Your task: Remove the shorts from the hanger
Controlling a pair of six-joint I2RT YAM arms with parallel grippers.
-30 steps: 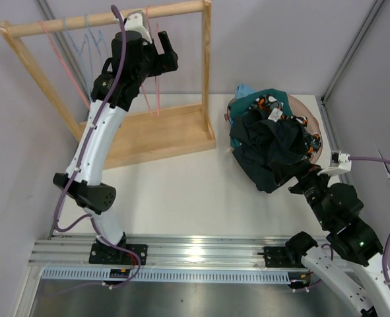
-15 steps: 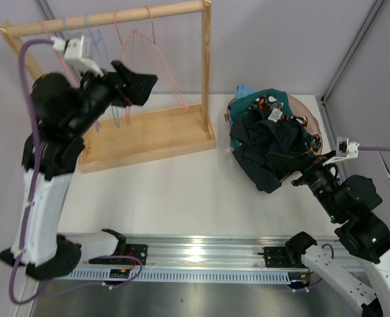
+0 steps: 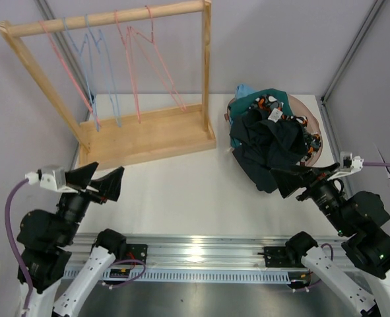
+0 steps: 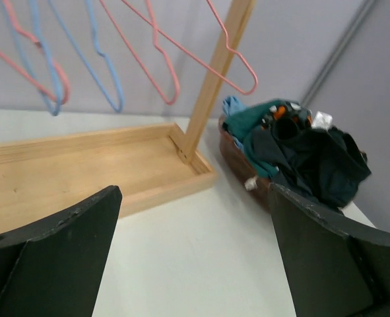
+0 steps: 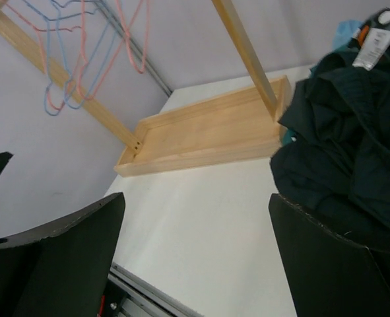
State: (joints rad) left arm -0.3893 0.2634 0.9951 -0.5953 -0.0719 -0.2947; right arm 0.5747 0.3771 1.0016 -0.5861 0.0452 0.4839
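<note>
Wooden rack (image 3: 148,135) is standing in the upper left of the top view, and every hanger on its rail is hanging bare: three pink hangers (image 4: 173,92) and two blue hangers (image 4: 117,99), five counted in the left wrist view. All the shorts (image 3: 270,148) are lying as one heap in the brownish basket (image 3: 308,113) right of centre, so the removal is looking finished, with the heap sitting where dropped garments would collect. Black cloth is covering the top of the heap. Dark teal, a light blue corner and an orange-black-white patterned piece are showing at its far edge. No grey pair is showing, so five is probably the count, but the folds are not letting me confirm it. At the lower left the left gripper (image 3: 97,179) is hovering with jaws spread wide, holding nothing. At the lower right the right gripper (image 3: 299,179) is hovering just beside the heap's near edge, jaws also spread and empty. Both are held high over the white table (image 3: 201,185), likely a parked pose, since no hanger is carrying cloth.
</note>
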